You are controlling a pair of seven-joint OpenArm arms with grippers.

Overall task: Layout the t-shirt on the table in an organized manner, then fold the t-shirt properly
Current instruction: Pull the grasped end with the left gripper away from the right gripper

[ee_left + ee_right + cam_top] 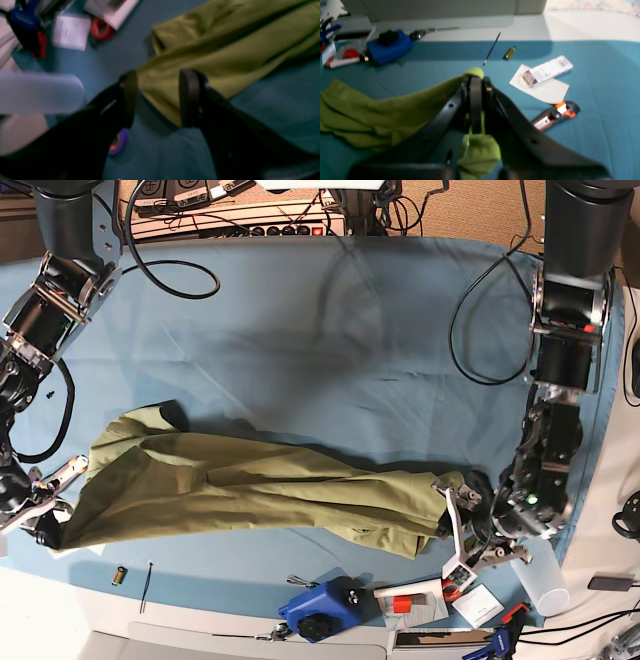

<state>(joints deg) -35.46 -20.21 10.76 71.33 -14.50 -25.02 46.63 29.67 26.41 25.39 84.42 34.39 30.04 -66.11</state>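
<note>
The olive-green t-shirt (250,485) lies stretched in a long creased band across the front of the light blue table (320,330). At its left end my right gripper (45,520) is shut on a corner. The right wrist view shows that gripper (475,75) pinching a bunch of t-shirt (382,110) cloth well above the table (595,75). At the band's right end my left gripper (462,525) stands open. In the left wrist view its fingers (130,97) are spread, and the t-shirt's (225,45) edge lies loose on the table (112,62) between them.
A utility knife (555,115), a clear plastic case on white card (547,70), a battery (509,53) and a thin stick (492,48) lie near the right gripper. A blue tool (320,610), red tape (101,28), purple tape (118,142) and a plastic cup (545,580) crowd the front right edge. Cables (170,275) lie at the back.
</note>
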